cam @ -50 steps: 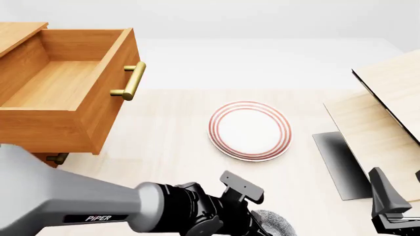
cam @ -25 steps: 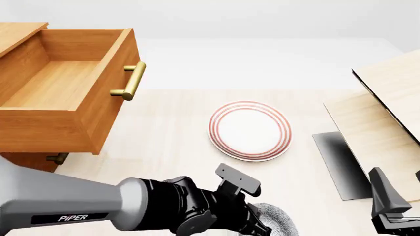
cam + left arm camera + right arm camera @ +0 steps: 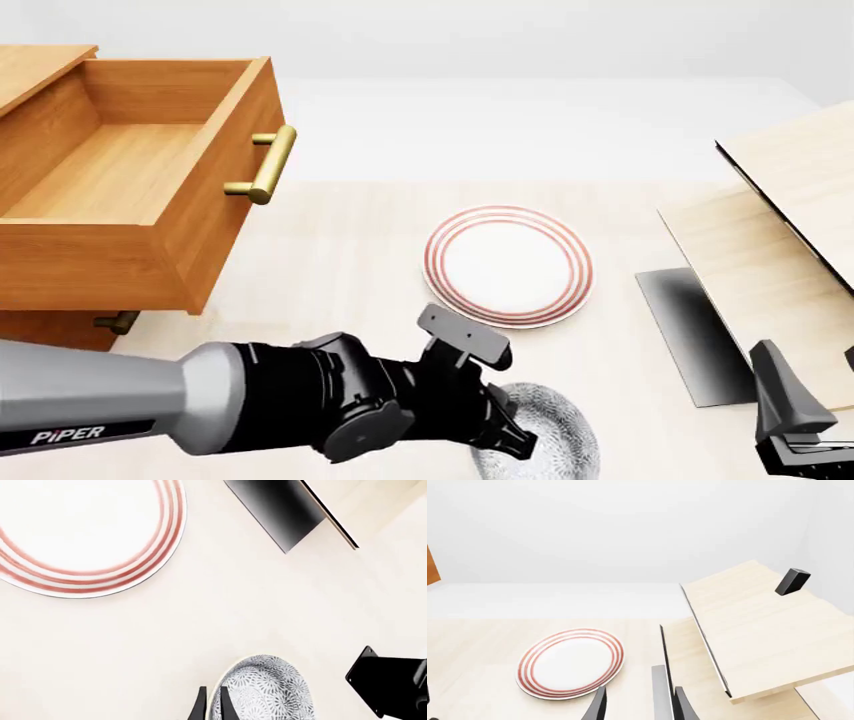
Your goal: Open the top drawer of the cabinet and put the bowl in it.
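2 robot arms work at a pale wooden table (image 3: 334,270). On the far left stands the cabinet (image 3: 27,70), an orange-brown chest, with the top drawer (image 3: 134,180) pulled fully open toward the table's middle and bare inside; its brass bar handle (image 3: 271,165) faces right. The left arm reaches in low from the left, and the left gripper (image 3: 514,440) sits at the near edge of the table over the bowl (image 3: 554,430), a small speckled grey-blue bowl. In the left wrist view, its 2 dark fingers (image 3: 199,707) stand close together astride the bowl's rim, clamped on it. A white plate (image 3: 509,265) with red rings lies beyond the bowl, well apart from it. The right gripper (image 3: 637,705) idles at the near right, jaws apart, beside a pale wood structure (image 3: 787,230) with a black panel.
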You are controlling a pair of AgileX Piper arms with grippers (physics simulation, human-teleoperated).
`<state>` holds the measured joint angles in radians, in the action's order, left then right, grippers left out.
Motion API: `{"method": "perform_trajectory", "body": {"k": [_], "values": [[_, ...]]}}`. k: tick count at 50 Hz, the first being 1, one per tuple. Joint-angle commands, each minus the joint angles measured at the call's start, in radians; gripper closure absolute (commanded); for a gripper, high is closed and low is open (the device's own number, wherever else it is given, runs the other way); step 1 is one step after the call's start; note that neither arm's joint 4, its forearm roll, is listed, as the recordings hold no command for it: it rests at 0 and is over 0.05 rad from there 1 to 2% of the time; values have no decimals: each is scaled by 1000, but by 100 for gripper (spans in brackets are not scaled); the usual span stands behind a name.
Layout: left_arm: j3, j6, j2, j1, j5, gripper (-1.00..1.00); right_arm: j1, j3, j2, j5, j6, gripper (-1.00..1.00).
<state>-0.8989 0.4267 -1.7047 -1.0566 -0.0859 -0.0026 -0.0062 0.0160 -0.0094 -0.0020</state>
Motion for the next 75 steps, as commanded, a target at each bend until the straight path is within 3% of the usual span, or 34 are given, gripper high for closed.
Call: {"method": "perform_trajectory", "body": {"k": [1,14,47,75], "values": [[6,-16,53,28,-24,100,0,1,-4,3,0,-100],[-26,-29,94,47,-89,100,0,1,-4,3,0,-100],[-249,-95,109,73,-299,100,0,1,-4,3,0,-100],[-374,-114,129,134,-425,100,0,1,-4,3,0,-100]]}}
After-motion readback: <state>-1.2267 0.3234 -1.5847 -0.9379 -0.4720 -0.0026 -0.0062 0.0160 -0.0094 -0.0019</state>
